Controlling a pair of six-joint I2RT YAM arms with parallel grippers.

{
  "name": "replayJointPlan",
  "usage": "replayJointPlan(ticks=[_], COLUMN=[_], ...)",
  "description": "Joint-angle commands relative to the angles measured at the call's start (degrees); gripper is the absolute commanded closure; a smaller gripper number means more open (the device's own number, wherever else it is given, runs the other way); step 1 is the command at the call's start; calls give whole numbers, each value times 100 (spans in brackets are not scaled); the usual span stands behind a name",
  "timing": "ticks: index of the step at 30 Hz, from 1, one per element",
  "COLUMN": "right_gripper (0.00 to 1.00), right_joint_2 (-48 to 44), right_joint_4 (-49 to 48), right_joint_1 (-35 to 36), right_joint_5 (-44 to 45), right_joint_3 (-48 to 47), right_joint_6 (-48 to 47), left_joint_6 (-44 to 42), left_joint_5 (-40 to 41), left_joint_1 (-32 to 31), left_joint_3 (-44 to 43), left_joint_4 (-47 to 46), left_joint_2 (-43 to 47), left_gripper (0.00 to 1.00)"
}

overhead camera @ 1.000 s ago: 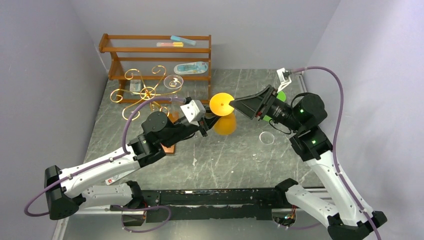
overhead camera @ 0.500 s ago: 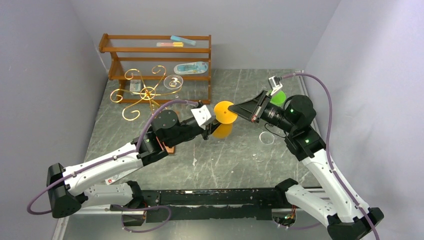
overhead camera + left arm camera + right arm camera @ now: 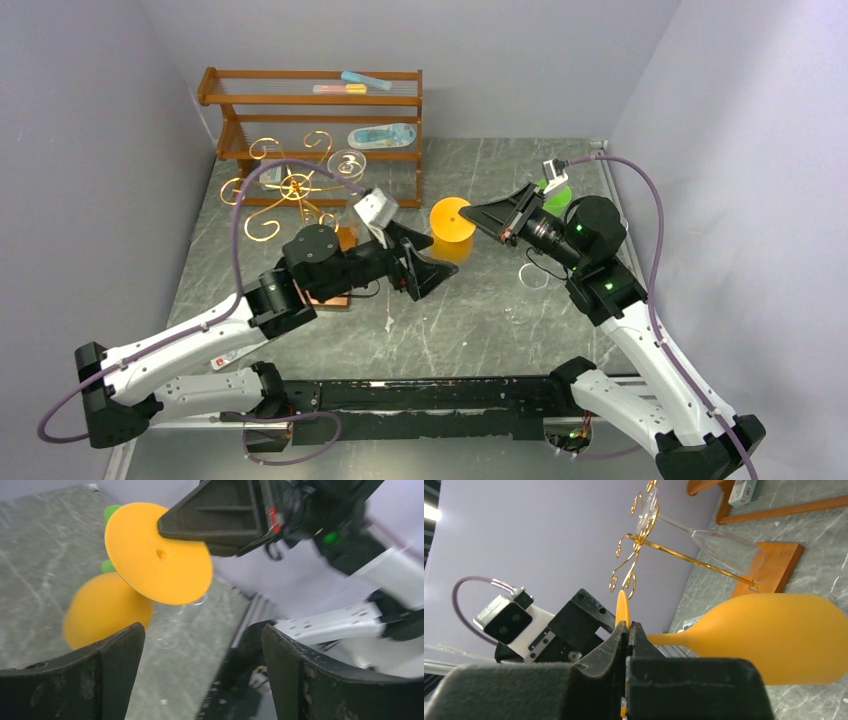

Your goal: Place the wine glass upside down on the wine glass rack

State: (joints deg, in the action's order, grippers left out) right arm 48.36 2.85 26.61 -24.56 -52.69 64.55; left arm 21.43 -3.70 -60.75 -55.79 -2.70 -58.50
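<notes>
The right gripper (image 3: 472,211) is clenched on the foot rim of the orange wine glass (image 3: 450,220), holding it over the middle of the table (image 3: 480,320). The left gripper (image 3: 437,262) gapes empty just near-left of the glass. The wine glass rack (image 3: 290,188) stands far left, well apart.

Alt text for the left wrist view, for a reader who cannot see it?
The right gripper pinches the round foot of an orange wine glass, seen against the grey marbled table. The left gripper stands open in the foreground, empty.
</notes>
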Motion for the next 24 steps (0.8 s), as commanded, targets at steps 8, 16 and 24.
replayJointPlan(ticks=[8, 16, 24], right_gripper=[100, 100, 100], right_joint_2=[-86, -136, 8], right_joint_4=[-663, -769, -773], right_joint_1=[6, 3, 2], right_joint_5=[-466, -723, -844], right_joint_3=[151, 288, 295], right_joint_6=[-154, -118, -192], left_joint_6=[3110, 3852, 3811], left_joint_5=[158, -1052, -1418], left_joint_1=[328, 1151, 1239], left_joint_3=[-872, -505, -583], left_joint_4=[1000, 174, 182], left_joint_2=[-190, -296, -373], left_gripper=[12, 50, 86])
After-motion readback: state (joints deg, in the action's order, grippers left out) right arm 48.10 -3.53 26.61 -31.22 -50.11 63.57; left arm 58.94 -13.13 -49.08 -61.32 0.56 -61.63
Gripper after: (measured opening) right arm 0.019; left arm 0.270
